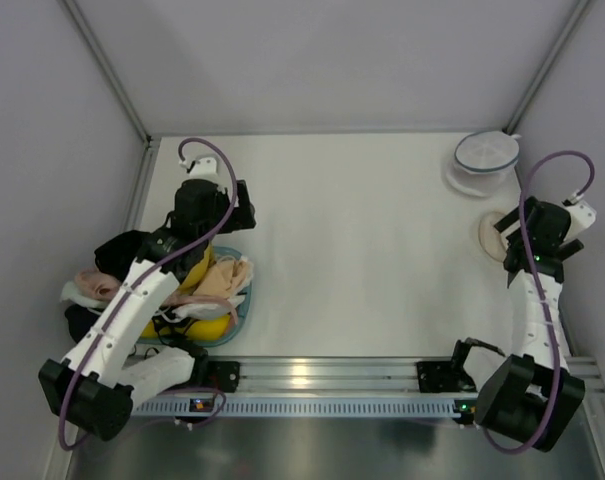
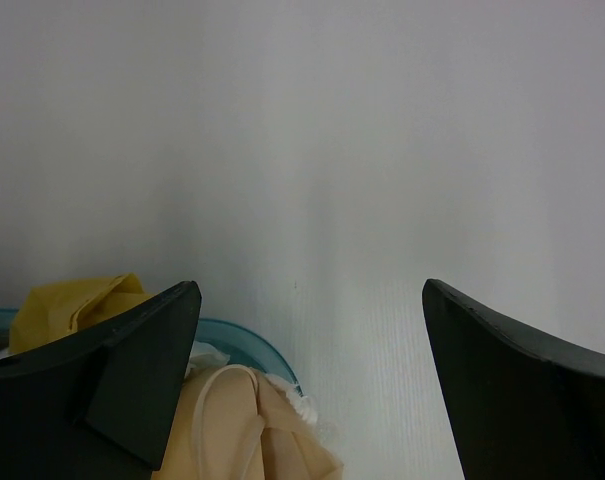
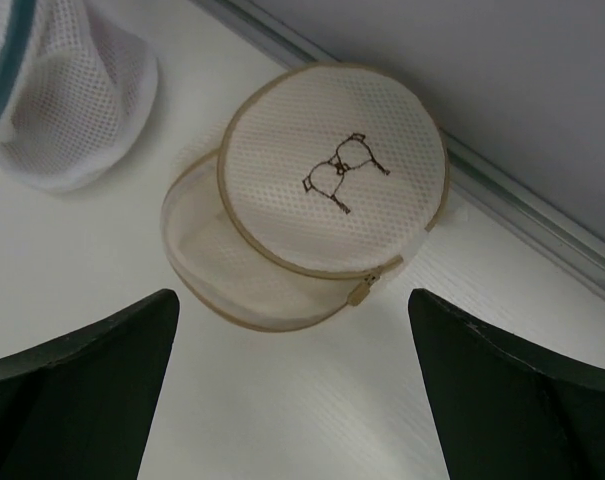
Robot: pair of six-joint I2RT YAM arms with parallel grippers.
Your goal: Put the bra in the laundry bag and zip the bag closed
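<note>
The mustard-yellow bra (image 1: pixel 198 277) lies in a pile of garments at the left, mostly under peach fabric; a fold of it shows in the left wrist view (image 2: pixel 74 305). My left gripper (image 1: pixel 242 207) is open and empty just past the pile's far edge, over bare table (image 2: pixel 312 385). The laundry bag (image 3: pixel 327 185), round white mesh with a tan zip rim and a dark mark on its lid, lies at the right wall with its lid partly open and the zip pull (image 3: pixel 362 292) facing me. My right gripper (image 3: pixel 292 390) is open and empty just short of it (image 1: pixel 504 236).
A peach garment (image 2: pixel 252 430) and other clothes, pink and black (image 1: pixel 117 255), lie heaped on a teal-rimmed tray (image 2: pixel 250 347). A second mesh bag with a blue rim (image 1: pixel 486 157) stands at the back right (image 3: pixel 67 90). A metal rail (image 1: pixel 312 380) runs along the near edge.
</note>
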